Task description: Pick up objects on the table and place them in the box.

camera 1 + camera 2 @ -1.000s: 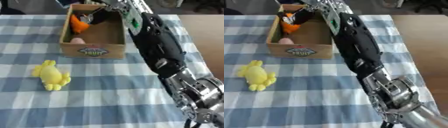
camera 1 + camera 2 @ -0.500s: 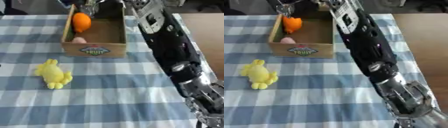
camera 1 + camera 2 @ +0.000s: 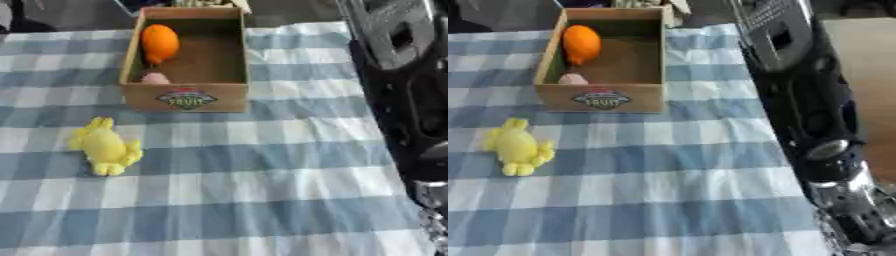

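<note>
1 object remains outside the box (image 3: 185, 97): a yellow plush toy (image 3: 106, 147) lying flat on the blue-and-white checked tablecloth (image 3: 262, 190), well apart from the box's labelled front wall and toward its left corner; nothing touches it.

2 items already sit inside the box: an orange object (image 3: 159, 42) leaning against the left wall, and a small pink object (image 3: 155, 78) in the near left corner, just behind the front wall.

Handling assessment of the toy: it appears soft and light, with a rounded body and short stubby limbs; it will likely compress under the fingers rather than slip, and it is not fragile. The recommended hold is across the widest part of the body, thumb on 1 side and fingers on the other; the limbs are too small to serve as reliable grasp points. Since it lies on cloth, a low approach risks dragging or bunching the fabric.

Right arm (image 3: 798, 100): it extends along the right side of both views toward the far edge; its hand is out of frame, so whether the fingers are apart or together cannot be determined. No left hand shows in either view.
</note>
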Robot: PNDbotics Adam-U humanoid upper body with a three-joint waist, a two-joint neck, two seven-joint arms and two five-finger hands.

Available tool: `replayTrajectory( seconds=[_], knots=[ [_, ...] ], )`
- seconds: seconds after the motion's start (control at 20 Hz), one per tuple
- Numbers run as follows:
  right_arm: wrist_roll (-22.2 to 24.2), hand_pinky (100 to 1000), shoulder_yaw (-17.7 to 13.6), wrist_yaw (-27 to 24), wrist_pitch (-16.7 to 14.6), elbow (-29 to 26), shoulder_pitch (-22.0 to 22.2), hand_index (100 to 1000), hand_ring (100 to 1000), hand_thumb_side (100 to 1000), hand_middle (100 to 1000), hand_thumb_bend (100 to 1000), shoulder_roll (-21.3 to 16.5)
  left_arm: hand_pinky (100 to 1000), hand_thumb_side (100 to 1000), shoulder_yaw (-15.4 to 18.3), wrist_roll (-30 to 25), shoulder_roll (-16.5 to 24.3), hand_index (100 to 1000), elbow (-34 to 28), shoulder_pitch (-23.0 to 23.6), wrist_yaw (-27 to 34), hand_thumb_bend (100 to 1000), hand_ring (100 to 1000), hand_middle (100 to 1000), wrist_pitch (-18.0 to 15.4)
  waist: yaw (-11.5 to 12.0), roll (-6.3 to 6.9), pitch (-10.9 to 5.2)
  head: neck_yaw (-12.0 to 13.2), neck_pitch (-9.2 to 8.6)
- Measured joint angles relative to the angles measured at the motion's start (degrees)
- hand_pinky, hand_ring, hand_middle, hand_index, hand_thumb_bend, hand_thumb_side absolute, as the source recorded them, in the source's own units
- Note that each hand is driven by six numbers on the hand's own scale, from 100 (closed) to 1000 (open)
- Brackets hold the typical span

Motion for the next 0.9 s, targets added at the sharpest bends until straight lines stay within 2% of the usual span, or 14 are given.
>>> replayTrajectory(
  seconds=[0.25, 0.45, 0.65, 0.8, 0.9],
  knots=[
    [-3.92, 879, -2.34, -6.41, 3.47, -5.58, 5.49, 878, 843, 545, 736, 100, -2.74, 532, 358, -0.53, -3.46, 5.31, 857, -0.01, -4.3, -10.03, 100, 745, 729, 3.85, -1.11, 0.35, -0.04, 0.84, 0.09],
    [-6.5, 878, -3.43, -11.44, 3.66, -8.21, 8.38, 873, 831, 554, 725, 100, -4.07, 564, 291, -1.79, -8.47, 8.99, 878, -0.01, -5.57, -14.3, 100, 768, 751, 6.51, -1.63, 0.35, -0.25, 1.47, 0.37],
    [-8.08, 880, -4.15, -14.74, 3.32, -9.87, 10.04, 872, 829, 555, 725, 100, -4.81, 609, 264, -3.08, -16.71, 12.09, 902, -0.01, -6.61, -17.21, 100, 797, 773, 7.98, -1.9, 0.32, -0.36, 1.95, 0.58],
    [-8.31, 879, -4.47, -15.61, 3.35, -10.48, 10.57, 870, 827, 558, 726, 100, -5.15, 640, 309, -4.23, -24.3, 14.19, 916, -0.01, -7.06, -18.88, 100, 813, 786, 7.41, -2.1, 0.26, -0.48, 2.21, 0.59],
    [-8.49, 879, -4.67, -15.72, 3.44, -10.72, 10.83, 870, 827, 560, 726, 100, -5.16, 666, 388, -4.93, -29.55, 15.77, 933, 0.01, -7.26, -19.76, 100, 826, 803, 5.83, -2.16, 0.25, -0.51, 2.3, 0.59]
  ],
)
